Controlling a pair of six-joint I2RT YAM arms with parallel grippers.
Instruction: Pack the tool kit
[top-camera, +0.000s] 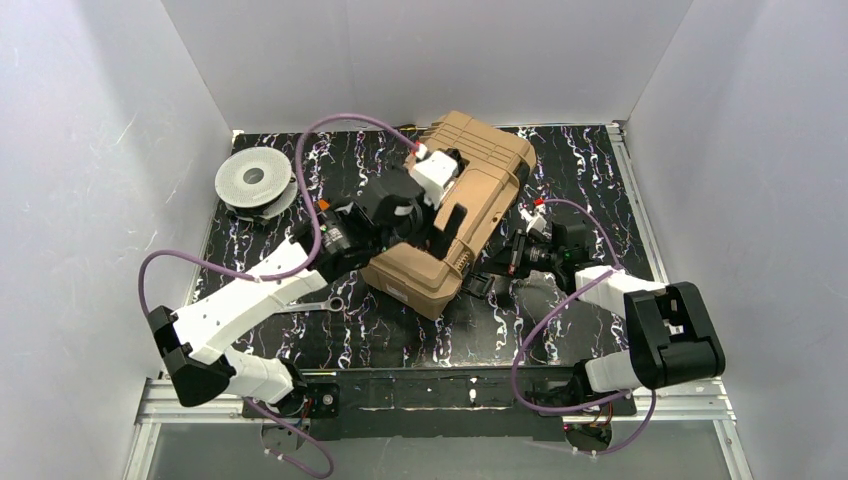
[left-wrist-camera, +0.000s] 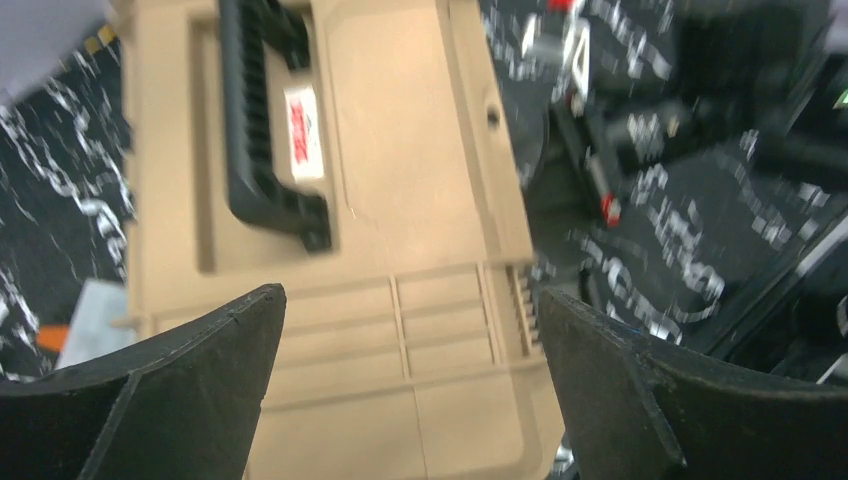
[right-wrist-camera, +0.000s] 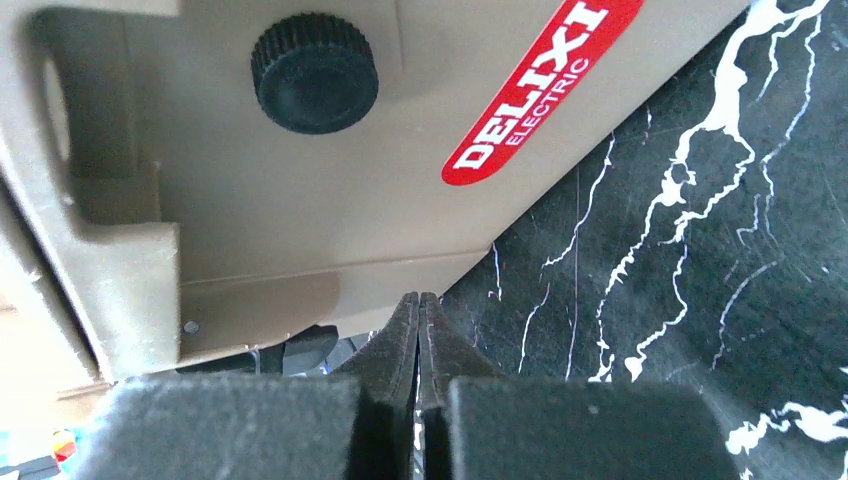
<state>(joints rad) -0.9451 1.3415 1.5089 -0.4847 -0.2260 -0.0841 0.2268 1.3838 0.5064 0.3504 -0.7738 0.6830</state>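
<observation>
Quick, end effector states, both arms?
Left end effector: open, empty, above the toolbox.
Right end effector: closed, empty, beside the toolbox.

Bright, even, diffuse light; faint shadows; left wrist view blurred; right wrist view sharp.

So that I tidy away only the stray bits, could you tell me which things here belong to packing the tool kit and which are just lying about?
For the job: tan DELIXI toolbox; its black handle; silver wrench.
Lying about: grey round spool, back left.
</observation>
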